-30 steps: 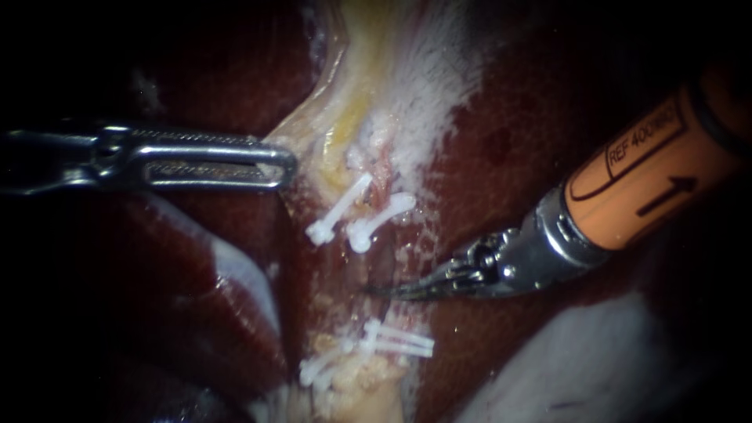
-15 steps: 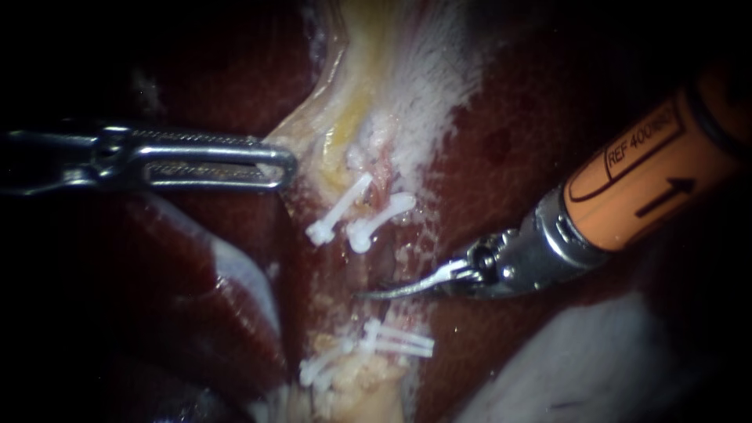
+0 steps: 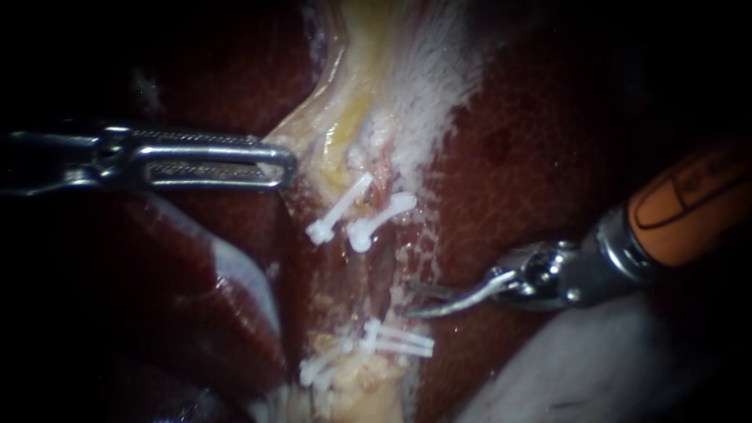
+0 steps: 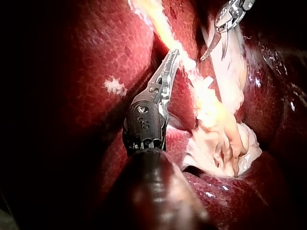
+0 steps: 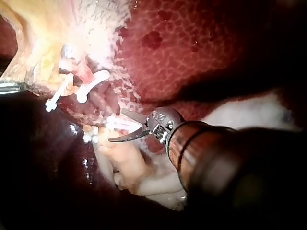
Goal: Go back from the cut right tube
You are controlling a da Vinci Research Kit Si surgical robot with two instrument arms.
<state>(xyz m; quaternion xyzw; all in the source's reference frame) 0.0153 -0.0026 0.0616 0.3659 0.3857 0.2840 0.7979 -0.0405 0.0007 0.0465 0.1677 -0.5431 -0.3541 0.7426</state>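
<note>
The right instrument [image 3: 413,301] holds its curved jaws spread and empty, tips just beside the cut right tube [image 3: 382,270], between the upper clips [image 3: 338,210] and lower clips [image 3: 399,338]. The left instrument [image 3: 283,166] pinches the pale tissue [image 3: 345,117]. The backing-off step seems in hand; next, the right instrument should draw straight back, clear of the clips.

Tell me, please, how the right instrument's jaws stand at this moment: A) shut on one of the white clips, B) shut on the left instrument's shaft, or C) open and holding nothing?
C: a gap shows between the two curved blades of the right instrument. Nothing lies gripped between them, and they sit beside the tissue between the upper clips and the lower clips.
</note>
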